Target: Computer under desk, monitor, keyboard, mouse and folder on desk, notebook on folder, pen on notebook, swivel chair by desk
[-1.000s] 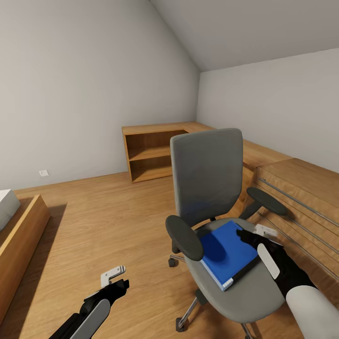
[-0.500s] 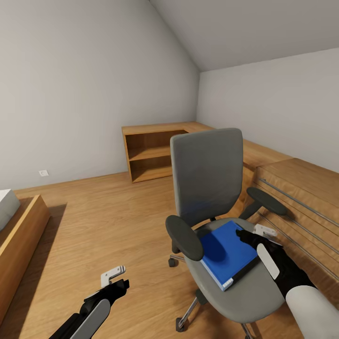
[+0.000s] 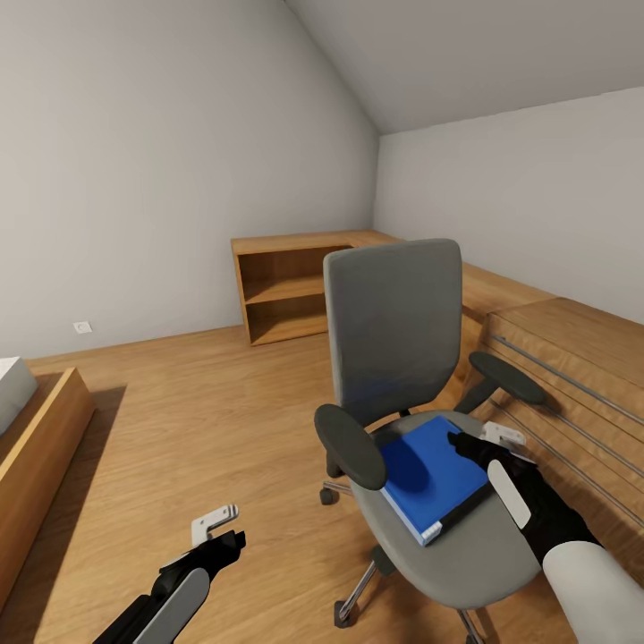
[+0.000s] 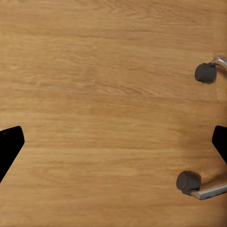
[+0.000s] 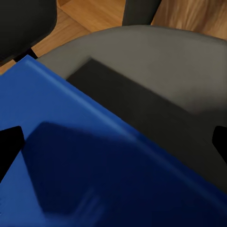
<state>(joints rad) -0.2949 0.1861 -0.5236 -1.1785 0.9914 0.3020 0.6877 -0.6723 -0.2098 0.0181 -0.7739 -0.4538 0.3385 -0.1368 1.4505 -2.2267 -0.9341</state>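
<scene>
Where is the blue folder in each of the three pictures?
Head view: the folder lies on the swivel chair's seat, low and right of the middle, by the right gripper.
Left wrist view: I don't see the folder here; two chair wheels stand on the wood floor.
Right wrist view: the folder covers the lower part.
Shared landmark: the swivel chair.

No readable text, label or number appears on anything here.
</scene>
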